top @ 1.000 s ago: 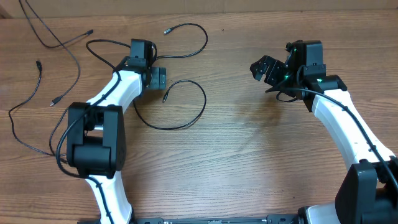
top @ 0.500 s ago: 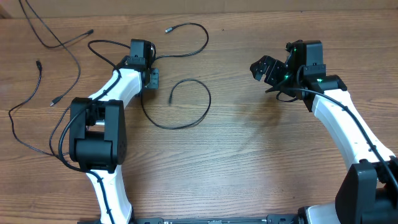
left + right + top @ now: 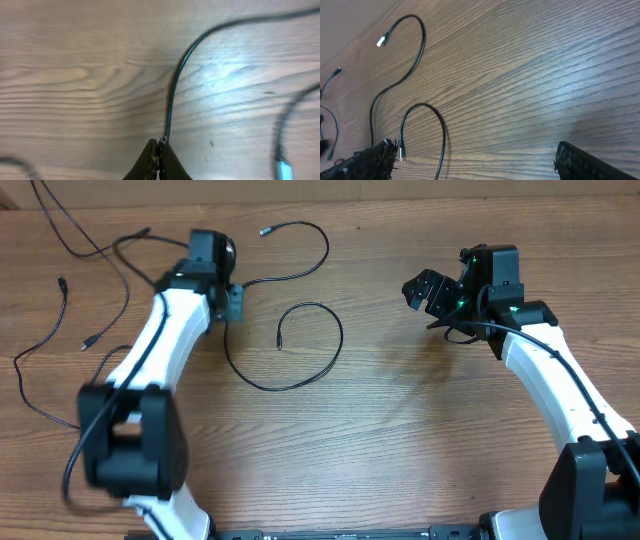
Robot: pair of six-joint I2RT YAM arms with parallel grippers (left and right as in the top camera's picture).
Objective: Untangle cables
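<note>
black cable [image 3: 171, 95], blurred, sits pinched in the half-cropped left pincer [image 3: 159, 146].

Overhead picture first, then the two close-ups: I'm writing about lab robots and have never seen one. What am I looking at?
Two white robot arms stand at a brown wooden table. The overhead picture looks down from above; the close-ups come from a camera on each wrist. Thin black cords with small metal plugs lie on it, several at the left. The left gripper is pinched shut on one looping black cord; its wrist view shows the closed fingertips gripping it. The right gripper is open, holding nothing.
</note>
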